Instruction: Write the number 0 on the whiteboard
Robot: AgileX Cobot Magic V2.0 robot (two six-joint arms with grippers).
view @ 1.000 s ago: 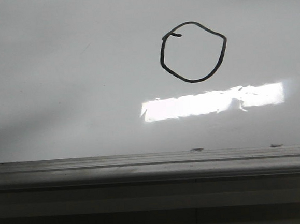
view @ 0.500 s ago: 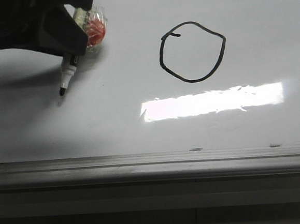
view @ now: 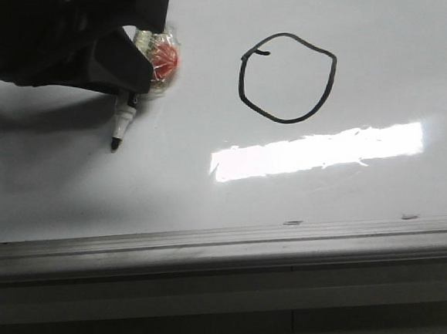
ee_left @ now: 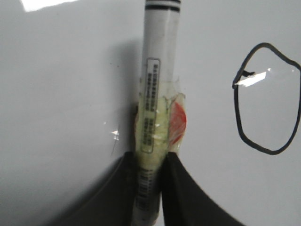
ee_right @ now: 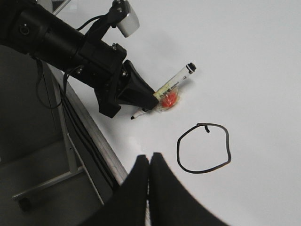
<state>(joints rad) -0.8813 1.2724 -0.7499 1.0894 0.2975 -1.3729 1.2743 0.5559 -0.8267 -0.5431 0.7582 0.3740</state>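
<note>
Left hand (view: 128,85): upper left of the front frame; fingers clamped on a marker, the tape-wrapped part of the barrel pinched between them in the left wrist view.
Marker (ee_left: 157,94): white barrel with printed label, a wad of clear tape over yellow and red at mid-barrel; uncapped, dark tip (view: 116,144) pointing down and to the left in the front frame, close over the board. Whether the tip touches the surface cannot be told.
Right hand (ee_right: 148,172): at the bottom centre of its own wrist view; fingers pressed together, nothing between them, held above the board.
Number 0 (view: 288,77): upper centre-right of the front frame; thin black closed loop with a small hooked tail at its top left. Well apart from the marker tip.
Whiteboard (view: 71,202): glossy white, fills most of the front frame; grey edge rail (view: 230,248) along the bottom; bright glare patch (view: 315,152) just below the loop.
Task status: judged complete as to writing; the loop is closed. Remaining, at most: parking the marker.
</note>
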